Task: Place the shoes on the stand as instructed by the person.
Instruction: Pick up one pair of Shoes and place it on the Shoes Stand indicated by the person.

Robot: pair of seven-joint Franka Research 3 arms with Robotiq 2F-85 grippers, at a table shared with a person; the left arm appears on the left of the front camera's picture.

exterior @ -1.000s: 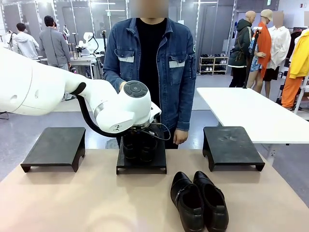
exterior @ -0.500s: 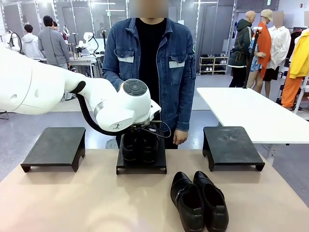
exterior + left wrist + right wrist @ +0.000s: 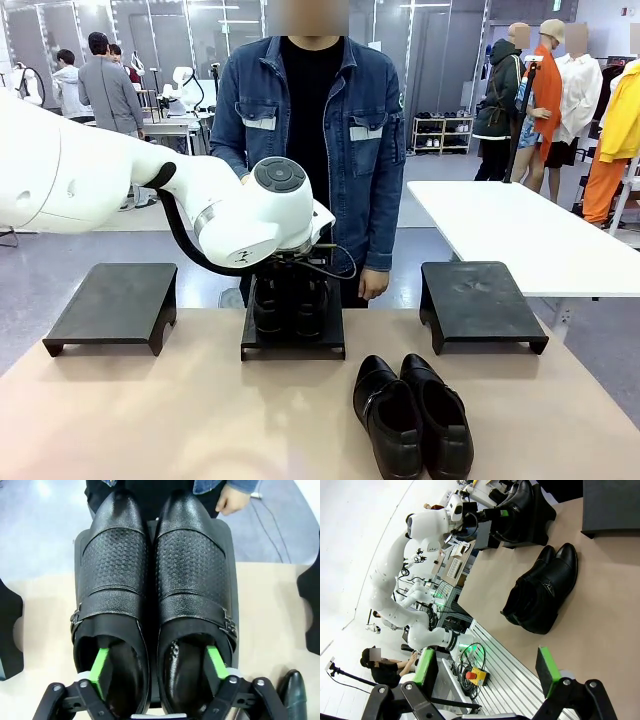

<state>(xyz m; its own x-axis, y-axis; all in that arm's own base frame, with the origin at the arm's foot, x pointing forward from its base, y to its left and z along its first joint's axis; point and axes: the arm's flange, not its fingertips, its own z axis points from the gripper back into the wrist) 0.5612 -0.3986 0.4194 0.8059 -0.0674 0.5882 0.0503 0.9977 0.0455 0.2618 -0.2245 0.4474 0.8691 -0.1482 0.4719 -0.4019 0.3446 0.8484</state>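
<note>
left tool [image 3: 158,665] hangs over middle stand [image 3: 293,350], fingers spread wide, one green pad down inside each heel opening of the pair on the stand [image 3: 187,575]. pads look clear of the inner walls, so nothing gripped. that pair sits side by side and touching, toes toward the person's hand [image 3: 235,497], heels toward the robot. way out for the tool reads as straight up along the fingers. second pair [image 3: 395,425] lies on the worktop [image 3: 200,420], robot-side of the gap between middle stand and right stand [image 3: 480,300], long axis running robot to person, toes apparently away. right tool [image 3: 486,667] is wide open and empty. second pair sits upright on its soles, and right arm looks nearer. left stand [image 3: 112,300] is bare.
</note>
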